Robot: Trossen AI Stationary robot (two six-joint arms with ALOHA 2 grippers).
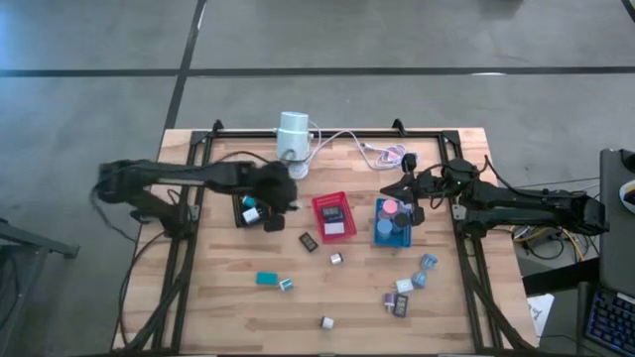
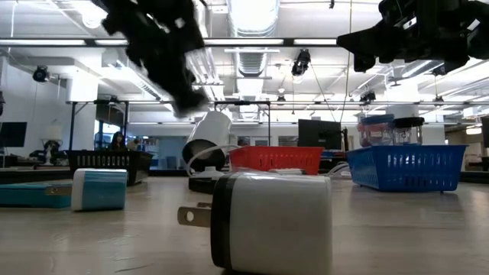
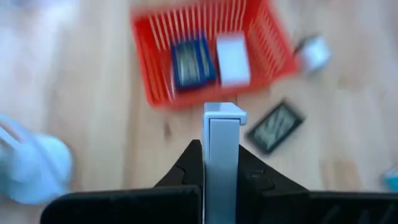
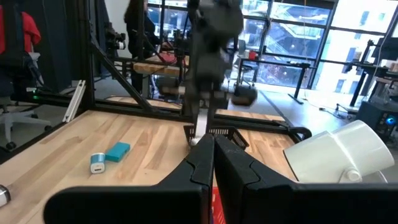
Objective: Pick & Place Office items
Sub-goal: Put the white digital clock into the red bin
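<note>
My left gripper (image 3: 221, 152) (image 1: 273, 222) hangs above the table between the black tray (image 1: 244, 210) and the red tray (image 1: 334, 215), shut on a thin white flat piece (image 3: 222, 134). Other office items lie loose on the wood: a black piece (image 1: 310, 241), a teal block (image 1: 266, 279), a small grey piece (image 1: 336, 259) and a white plug (image 2: 271, 221) near the front edge. My right gripper (image 1: 402, 189) (image 4: 211, 152) waits shut, level, over the far end of the blue tray (image 1: 393, 223). My left gripper pinches the white flat piece by its two broad faces (image 3: 222, 163) between the two fingers. The fingers slant downward, and the piece sticks out past their tips, edge-on to the wrist camera. It hangs clear of the table (image 4: 200, 129).
The red tray (image 3: 205, 50) holds a dark blue piece and a white one. The blue tray holds jars with pink and blue lids. A white cylinder (image 1: 294, 139) with cables stands at the far edge. More small pieces (image 1: 407, 288) cluster at the front right. A black frame borders the table.
</note>
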